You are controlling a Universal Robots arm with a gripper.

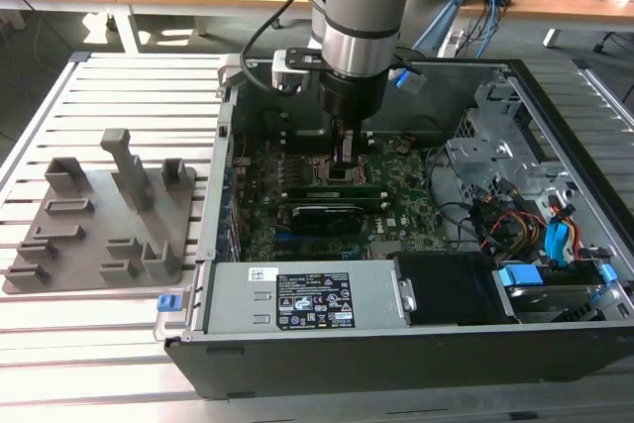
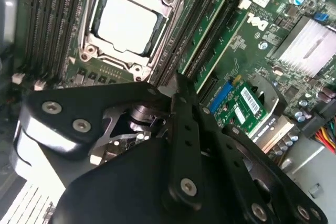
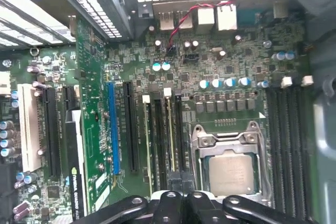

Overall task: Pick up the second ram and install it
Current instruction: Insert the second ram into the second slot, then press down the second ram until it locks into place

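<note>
Ram [image 1: 315, 188] looks to stand edge-up in a slot on the motherboard [image 1: 401, 200], just beside the CPU socket [image 2: 128, 19], running from the exterior view's left to its right. Judged light, thin, stiff along its length, and fragile at chips and contacts; best held by the bare long edges, mid-length. Arm hangs vertical inside the case [image 1: 555, 146], gripper [image 1: 347, 158] low at the stick's top edge. Whether it clamps or has let go, I cannot tell.
</note>
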